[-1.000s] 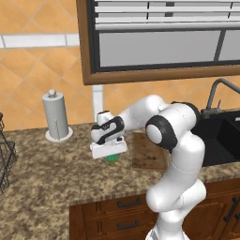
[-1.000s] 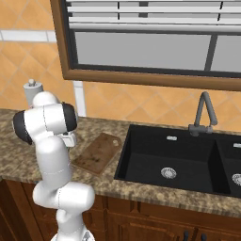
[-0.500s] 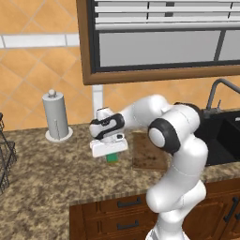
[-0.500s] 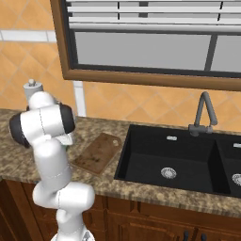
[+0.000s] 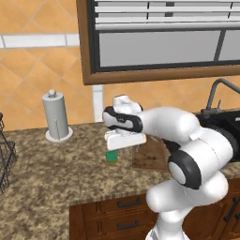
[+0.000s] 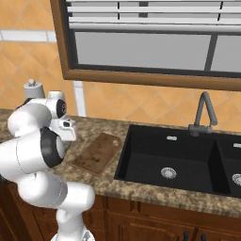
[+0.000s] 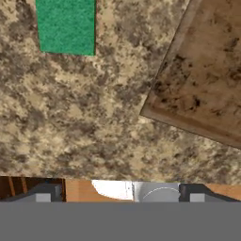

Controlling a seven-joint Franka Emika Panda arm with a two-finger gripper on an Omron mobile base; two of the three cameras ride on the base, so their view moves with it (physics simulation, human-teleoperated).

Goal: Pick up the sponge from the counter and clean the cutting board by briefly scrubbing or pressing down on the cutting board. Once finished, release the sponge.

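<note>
The green sponge (image 5: 111, 156) lies flat on the granite counter (image 5: 56, 178), just left of the dark wooden cutting board (image 5: 151, 157). In the hand view the sponge (image 7: 66, 26) sits at the top left and a corner of the cutting board (image 7: 207, 70) at the right, with bare counter (image 7: 94, 132) between them. My gripper (image 5: 123, 147) hangs above the counter beside the sponge. The gripper (image 7: 122, 193) is open, its dark fingertips (image 7: 44, 193) far apart with nothing between them. From the right, the board (image 6: 99, 153) lies next to my arm.
A paper towel holder (image 5: 56, 115) stands at the back left. A wire basket (image 5: 4, 164) is at the left edge. The black sink (image 6: 188, 160) with its faucet (image 6: 202, 113) lies right of the board. The counter's front edge runs above dark drawers (image 5: 117, 211).
The jaws have opened and let go of the sponge, which stays on the counter left of the board. The hand has shifted slightly right and up.
</note>
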